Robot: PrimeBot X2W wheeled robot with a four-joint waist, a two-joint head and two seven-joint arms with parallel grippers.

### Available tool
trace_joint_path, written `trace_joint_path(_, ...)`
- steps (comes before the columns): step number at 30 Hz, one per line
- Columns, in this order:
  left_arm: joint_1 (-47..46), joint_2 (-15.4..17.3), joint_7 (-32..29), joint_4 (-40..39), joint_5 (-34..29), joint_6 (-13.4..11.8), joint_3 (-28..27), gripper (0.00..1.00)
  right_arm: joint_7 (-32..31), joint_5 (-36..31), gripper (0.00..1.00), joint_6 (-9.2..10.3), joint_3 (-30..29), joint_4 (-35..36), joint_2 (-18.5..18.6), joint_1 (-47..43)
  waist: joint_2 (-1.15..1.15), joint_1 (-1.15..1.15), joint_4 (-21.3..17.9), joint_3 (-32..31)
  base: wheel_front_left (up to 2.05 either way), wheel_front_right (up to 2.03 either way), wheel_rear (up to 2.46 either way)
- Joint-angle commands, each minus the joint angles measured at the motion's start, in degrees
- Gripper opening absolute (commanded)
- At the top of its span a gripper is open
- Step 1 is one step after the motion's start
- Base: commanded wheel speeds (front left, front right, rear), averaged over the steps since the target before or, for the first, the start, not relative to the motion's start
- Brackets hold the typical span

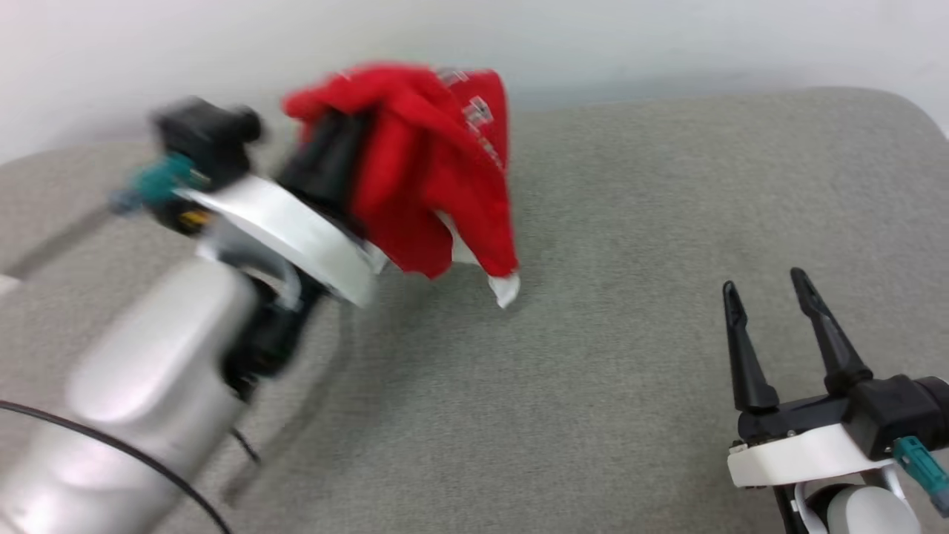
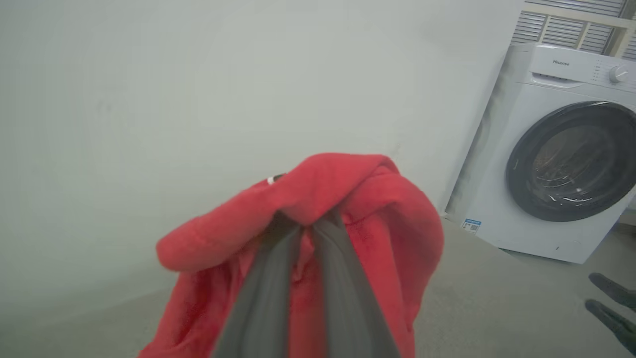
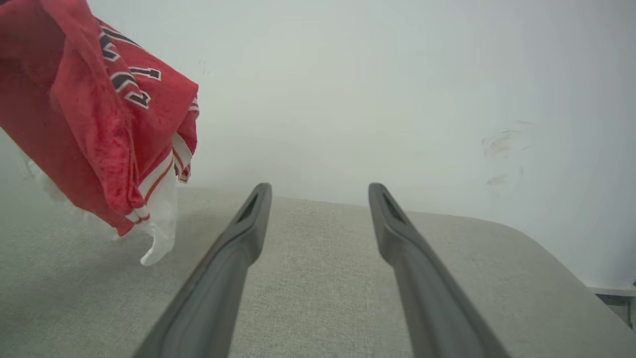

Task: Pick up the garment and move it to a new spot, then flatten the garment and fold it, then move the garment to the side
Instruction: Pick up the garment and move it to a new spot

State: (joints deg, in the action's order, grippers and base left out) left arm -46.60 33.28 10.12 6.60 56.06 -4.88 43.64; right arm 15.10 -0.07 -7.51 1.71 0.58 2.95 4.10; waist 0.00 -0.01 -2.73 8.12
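One of three steps underway, we judge: our left gripper (image 2: 305,221) is pinched on the jersey (image 1: 422,170), which hangs bunched over the grey cushion (image 1: 630,386) left of centre. We can't tell whether its sleeve tip touches. Right gripper (image 1: 764,285) is spread, empty, well apart. Set-down, flatten, fold and move aside remain.
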Motion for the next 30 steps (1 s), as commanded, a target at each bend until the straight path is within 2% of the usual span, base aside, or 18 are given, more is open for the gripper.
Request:
trace_joint_path(1, 1.8, -1.8, 0.7, 0.7, -0.9, -0.4, 1.6, 0.0, 0.1, -0.1, 1.0, 0.04, -0.5, 0.4, -0.1, -0.4, 0.0, 0.01, -1.2, 0.5, 0.0, 0.0, 0.0)
trace_joint_path(6, 7.2, -6.7, 1.9, 6.6, -3.6, 0.3, 8.0, 0.0, 0.1, 0.5, 1.0, 0.04, -0.9, 0.7, -0.1, -0.6, 0.0, 0.01, -2.4, 1.2, 0.0, 0.0, 0.0)
trace_joint_path(12, 14.7, -12.1, -0.5, 13.6, -4.3, 3.9, 17.0, 0.0, 0.1, -0.2, 1.0, 0.03, -1.2, 0.5, -0.1, -1.1, 0.0, 0.01, -2.0, 1.1, 0.0, 0.0, 0.0)
trace_joint_path(13, 15.7, -12.9, -1.2, 14.4, -4.4, 4.7, 18.5, 0.24, 0.1, -0.3, 1.0, 0.03, -1.2, 0.4, -0.1, -1.2, 0.0, 0.01, -1.7, 0.9, 0.0, 0.0, 0.0)
trace_joint_path(14, 16.4, -13.7, -1.7, 15.4, -4.6, 5.2, 19.6, 0.73, 0.1, -0.5, 1.0, 0.04, -1.1, 0.2, -0.1, -1.3, 0.0, 0.01, -1.5, 0.6, 0.0, 0.0, 0.0)
trace_joint_path(15, 16.9, -14.4, -1.9, 16.1, -4.8, 5.7, 20.6, 1.0, 0.1, -0.6, 1.0, 0.04, -1.1, 0.1, -0.1, -1.4, 0.0, 0.01, -1.1, 0.3, 0.0, 0.0, 0.0)
trace_joint_path(20, 17.8, -16.7, 0.9, 18.3, -4.4, 6.3, 20.4, 1.0, 0.1, -1.3, 1.0, 0.04, -0.6, -0.9, -0.1, -2.0, 0.0, 0.01, 0.5, -1.7, 0.0, 0.0, 0.0)
trace_joint_path(25, 15.8, -14.9, 4.4, 15.7, -7.4, 6.0, 17.2, 1.0, 0.1, -1.4, 1.0, 0.04, -0.5, -1.4, -0.1, -3.0, 0.0, 0.01, 2.1, -4.2, 0.0, 0.0, 0.0)
trace_joint_path(28, 16.2, -12.1, 5.0, 13.2, -10.2, 3.5, 13.2, 1.0, 0.1, -1.4, 1.0, 0.04, -0.6, -1.5, -0.1, -3.5, 0.0, 0.01, 3.0, -5.6, 0.0, 0.0, 0.0)
trace_joint_path(30, 17.2, -10.6, 5.1, 9.9, -12.3, 1.6, 8.3, 1.0, 0.1, -1.6, 1.0, 0.04, -0.8, -1.5, -0.1, -3.9, 0.0, 0.01, 3.6, -6.4, 0.0, 0.0, 0.0)
